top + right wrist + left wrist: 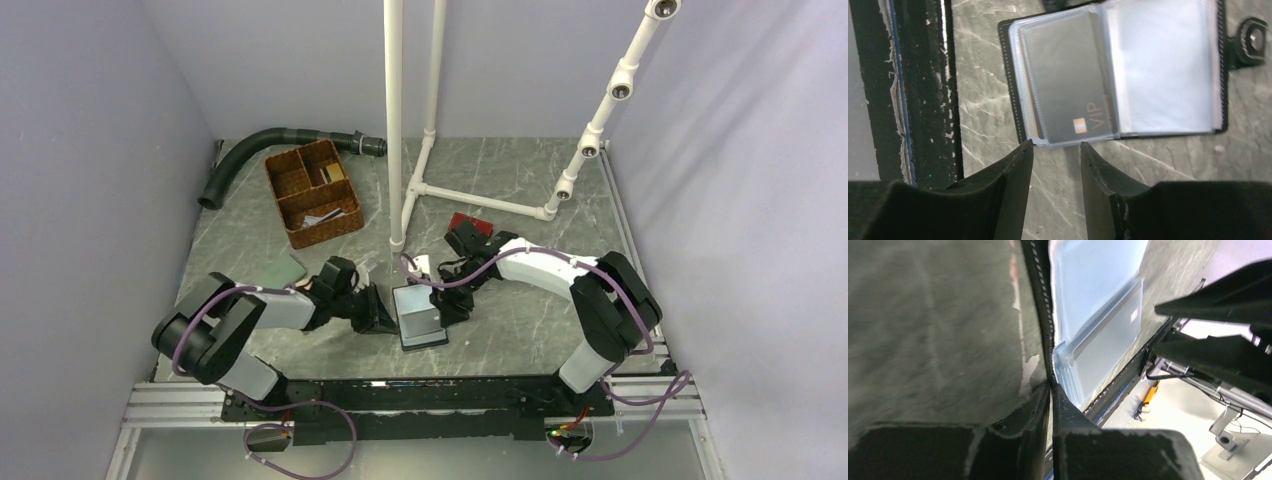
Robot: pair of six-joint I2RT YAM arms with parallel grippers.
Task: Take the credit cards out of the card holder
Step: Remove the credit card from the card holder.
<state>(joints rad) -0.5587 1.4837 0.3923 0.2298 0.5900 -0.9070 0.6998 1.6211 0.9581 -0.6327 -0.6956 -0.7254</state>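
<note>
Now, left hand (1052,390) pinching card holder (1093,300), right hand (1056,146) spread near dark card (1065,75)

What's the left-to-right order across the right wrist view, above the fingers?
black mounting rail → black stitched edge of the card holder → dark VIP card in its sleeve → clear sleeve → snap tab

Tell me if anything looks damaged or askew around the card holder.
The clear sleeve holding the dark card sits crooked, poking past the stitched edge of the card holder. The black strip beside it shows pale chipped patches.
</note>
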